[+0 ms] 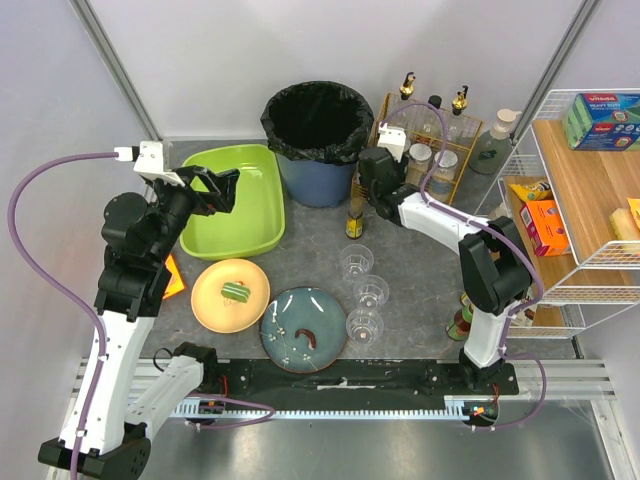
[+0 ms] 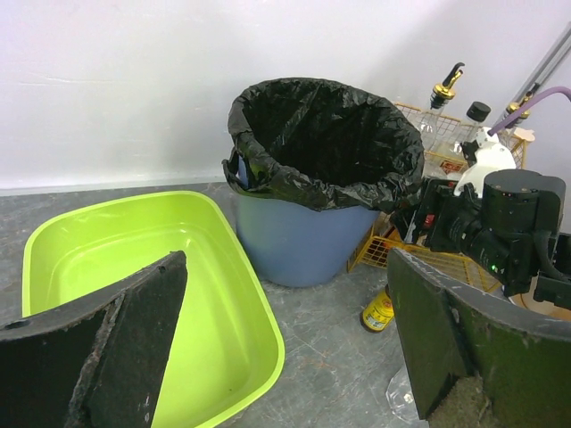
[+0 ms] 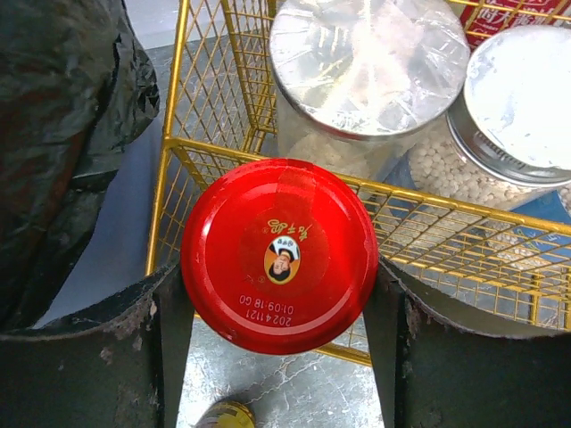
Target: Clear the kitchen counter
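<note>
Right hand (image 3: 278, 308) is gripping a red-lidded jar (image 3: 277, 254), left hand (image 2: 290, 348) hovering open, plates (image 1: 230, 295) and glasses (image 1: 370, 292) awaiting clearance on the desk (image 1: 310, 250).

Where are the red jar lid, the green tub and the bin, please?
red jar lid (image 3: 277, 254), right wrist view, centre of its top.
green tub (image 1: 245, 215), top external view, its bare floor.
bin (image 1: 315, 185), top external view, blue outer wall.
</note>
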Robot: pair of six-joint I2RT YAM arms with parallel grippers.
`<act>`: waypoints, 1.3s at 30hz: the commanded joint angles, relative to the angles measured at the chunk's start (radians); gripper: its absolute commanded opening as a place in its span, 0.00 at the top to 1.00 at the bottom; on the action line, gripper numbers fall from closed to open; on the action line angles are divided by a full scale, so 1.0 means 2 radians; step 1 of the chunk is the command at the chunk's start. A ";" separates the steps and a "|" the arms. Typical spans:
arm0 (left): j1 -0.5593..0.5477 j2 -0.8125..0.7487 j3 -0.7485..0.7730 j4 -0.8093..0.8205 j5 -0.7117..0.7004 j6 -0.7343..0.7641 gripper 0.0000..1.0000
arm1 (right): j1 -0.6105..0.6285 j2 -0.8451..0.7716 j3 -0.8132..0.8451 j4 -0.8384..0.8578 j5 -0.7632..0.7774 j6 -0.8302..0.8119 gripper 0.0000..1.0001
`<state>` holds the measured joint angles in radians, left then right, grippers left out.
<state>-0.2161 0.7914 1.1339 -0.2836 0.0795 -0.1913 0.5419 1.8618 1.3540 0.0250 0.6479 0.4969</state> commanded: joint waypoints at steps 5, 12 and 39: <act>-0.001 -0.005 0.002 0.008 -0.008 0.020 0.02 | 0.014 -0.005 0.022 0.010 -0.062 -0.019 0.12; 0.000 -0.003 0.004 0.008 -0.005 0.018 0.02 | 0.014 -0.033 0.052 -0.027 -0.070 -0.041 0.02; -0.001 -0.008 0.000 0.010 0.008 0.012 0.02 | 0.014 -0.126 -0.025 -0.125 -0.292 -0.098 0.32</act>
<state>-0.2161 0.7902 1.1339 -0.2836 0.0830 -0.1890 0.5697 1.5921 1.3220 -0.2302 0.1089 0.2836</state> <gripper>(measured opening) 0.982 0.684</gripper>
